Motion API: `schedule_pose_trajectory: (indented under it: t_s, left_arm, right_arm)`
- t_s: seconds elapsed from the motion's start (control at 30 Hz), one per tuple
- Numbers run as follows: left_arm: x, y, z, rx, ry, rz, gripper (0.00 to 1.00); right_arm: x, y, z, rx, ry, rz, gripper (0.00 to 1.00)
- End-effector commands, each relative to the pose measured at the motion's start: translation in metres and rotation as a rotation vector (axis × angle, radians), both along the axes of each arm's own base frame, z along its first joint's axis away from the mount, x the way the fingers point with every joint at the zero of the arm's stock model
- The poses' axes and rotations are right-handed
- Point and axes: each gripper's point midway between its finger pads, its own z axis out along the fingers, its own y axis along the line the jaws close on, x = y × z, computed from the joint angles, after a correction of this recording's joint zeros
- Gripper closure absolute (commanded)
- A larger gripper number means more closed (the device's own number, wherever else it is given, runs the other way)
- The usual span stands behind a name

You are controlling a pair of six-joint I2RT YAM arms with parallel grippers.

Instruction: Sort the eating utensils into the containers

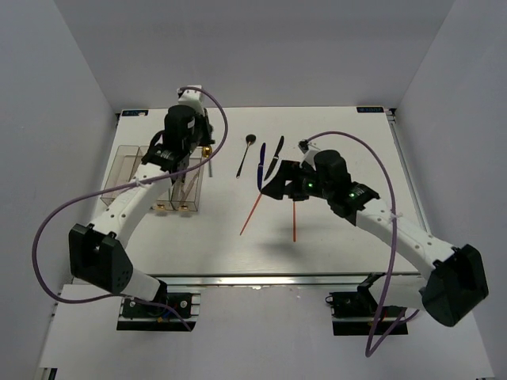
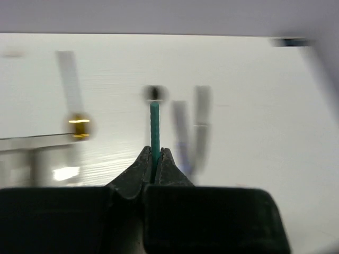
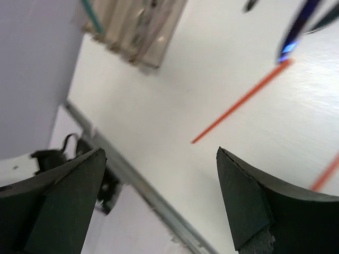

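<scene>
1. The teal chopstick [image 2: 154, 124] is sitting pinched in the L gripper [image 2: 154, 159], w/ the fingers closing tight on its near end.
2. Its long axis is running in line w/ the fingers. It is pointing straight out past the fingertips, away from the wrist cam, and the free end is sticking out over the table.
3. Its far tip is blurring into a dark blob ahead of the fingers; can't tell what that blob is.
4. The containers [image 1: 127, 166] are lying below and to the left of the L fingers. Only a blurred edge of them is showing low-left in the wrist view.
5. The R gripper [image 3: 160, 152] is hanging w/ its fingers spread wide, gripping nothing.
6. An orange-red chopstick [image 3: 241, 100] is lying flat on the table just ahead of the R fingers. Its axis is running diagonally, w/ the near tip pointing back toward the gap btwn them.
7. A 2nd orange-red chopstick [image 3: 326, 177] is showing beside the R gripper's right-hand finger, mostly cut off by the frame edge.
8. The blue knife [image 3: 297, 26] is lying farther out ahead of the R fingers, w/ its near tip almost meeting the far end of the 1st orange-red chopstick.
9. The black knife [image 1: 275, 156] is lying just beside the blue one, roughly parallel.
10. The black spoon [image 1: 244, 158] is lying btwn the two grippers, bowl end pointing toward the far side of the table.
</scene>
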Motion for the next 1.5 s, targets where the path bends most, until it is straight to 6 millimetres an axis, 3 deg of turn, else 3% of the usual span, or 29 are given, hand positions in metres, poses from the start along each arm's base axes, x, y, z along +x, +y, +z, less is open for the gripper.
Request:
schedule_pose_trajectory:
  t_s: [0.0, 0.03, 0.07, 0.13, 0.23, 0.3, 0.4, 0.63, 0.67, 0.7, 0.77, 0.83, 0.9, 0.93, 0.97, 1.0, 1.03, 1.07, 1.1, 1.13, 1.17, 1.2, 1.23, 1.27, 1.3, 1.33, 1.37, 1.4, 1.47]
  left_arm:
    - [-0.019, 0.146, -0.074, 0.86, 0.299, 0.309, 1.0]
    - [-0.009, 0.165, -0.089, 0.89, 0.358, 0.341, 1.0]
    - [0.001, 0.174, -0.081, 0.868, 0.364, 0.376, 1.0]
    - [0.016, 0.188, -0.093, 0.754, 0.416, 0.379, 1.0]
    - [0.035, 0.187, -0.115, 0.742, 0.437, 0.337, 1.0]
    - [0.035, 0.183, -0.136, 0.728, 0.451, 0.293, 1.0]
    - [0.036, 0.185, -0.148, 0.721, 0.436, 0.297, 1.0]
    - [0.03, 0.202, -0.151, 0.774, 0.419, 0.372, 1.0]
    - [0.03, 0.198, -0.154, 0.76, 0.424, 0.354, 0.82]
    - [0.028, 0.198, -0.158, 0.756, 0.436, 0.357, 0.73]
    - [0.025, 0.201, -0.162, 0.76, 0.445, 0.378, 0.66]
    - [0.023, 0.205, -0.166, 0.766, 0.45, 0.393, 0.56]
    - [0.023, 0.204, -0.167, 0.762, 0.45, 0.394, 0.4]
    - [0.024, 0.204, -0.166, 0.756, 0.449, 0.398, 0.36]
    - [0.023, 0.203, -0.165, 0.745, 0.448, 0.406, 0.33]
    - [0.025, 0.204, -0.164, 0.736, 0.438, 0.411, 0.29]
    - [0.024, 0.204, -0.162, 0.733, 0.43, 0.414, 0.27]
    - [0.024, 0.205, -0.16, 0.723, 0.425, 0.423, 0.25]
    - [0.023, 0.205, -0.159, 0.718, 0.426, 0.43, 0.23]
    - [0.023, 0.204, -0.156, 0.708, 0.425, 0.432, 0.23]
    - [0.024, 0.201, -0.151, 0.689, 0.413, 0.432, 0.23]
    - [0.025, 0.199, -0.145, 0.67, 0.39, 0.434, 0.22]
    - [0.023, 0.2, -0.142, 0.659, 0.388, 0.438, 0.21]
    - [0.022, 0.196, -0.132, 0.621, 0.373, 0.444, 0.07]
    - [0.021, 0.192, -0.124, 0.586, 0.371, 0.449, 0.02]
    - [0.02, 0.184, -0.115, 0.539, 0.358, 0.426, 0.02]
    - [0.017, 0.181, -0.105, 0.491, 0.341, 0.433, 0.02]
    - [0.006, 0.18, -0.083, 0.457, 0.295, 0.442, 0.02]
    - [-0.01, 0.186, -0.061, 0.404, 0.244, 0.498, 0.02]
  right_arm:
    - [0.012, -0.042, -0.01, -0.139, -0.084, -0.135, 0.11]
    - [0.01, -0.046, -0.014, -0.154, -0.079, -0.134, 0.11]
    - [0.01, -0.05, -0.018, -0.181, -0.088, -0.13, 0.11]
    - [0.009, -0.058, -0.023, -0.218, -0.085, -0.129, 0.11]
    - [0.007, -0.068, -0.024, -0.263, -0.116, -0.125, 0.11]
    - [0.007, -0.073, -0.026, -0.281, -0.138, -0.131, 0.11]
    - [0.009, -0.075, -0.019, -0.254, -0.175, -0.136, 0.11]
    - [0.01, -0.063, -0.026, -0.212, -0.137, -0.107, 0.11]
    - [0.012, -0.06, -0.025, -0.204, -0.137, -0.099, 0.11]
    - [0.017, -0.055, -0.025, -0.206, -0.129, -0.093, 0.11]
    - [0.026, -0.055, -0.026, -0.238, -0.105, -0.123, 0.11]
    - [0.048, -0.052, -0.022, -0.274, -0.096, -0.17, 0.11]
    - [0.062, -0.052, -0.038, -0.337, -0.034, -0.21, 0.11]
    - [0.079, -0.053, -0.027, -0.35, -0.06, -0.271, 0.11]
    - [0.087, -0.055, -0.031, -0.381, -0.044, -0.302, 0.11]
    - [0.098, -0.055, -0.049, -0.434, -0.014, -0.325, 0.11]
    - [0.115, -0.053, -0.036, -0.439, -0.043, -0.368, 0.11]
    - [0.125, -0.053, -0.038, -0.461, -0.038, -0.39, 0.11]
    - [0.131, -0.053, -0.062, -0.531, 0.01, -0.391, 0.11]
    - [0.153, -0.052, -0.044, -0.537, -0.036, -0.442, 0.11]
    - [0.162, -0.052, -0.073, -0.613, 0.008, -0.441, 0.11]
    - [0.175, -0.055, -0.08, -0.635, 0.025, -0.461, 0.11]
    - [0.2, -0.045, -0.055, -0.591, -0.009, -0.491, 0.11]
    - [0.212, -0.046, -0.062, -0.61, 0.008, -0.51, 0.11]
    - [0.226, -0.049, -0.095, -0.664, 0.058, -0.53, 0.12]
    - [0.236, -0.052, -0.1, -0.691, 0.064, -0.554, 0.12]
    - [0.257, -0.045, -0.082, -0.651, 0.027, -0.583, 0.14]
    - [0.268, -0.048, -0.113, -0.688, 0.067, -0.591, 0.16]
    - [0.288, -0.051, -0.118, -0.701, 0.068, -0.635, 0.17]
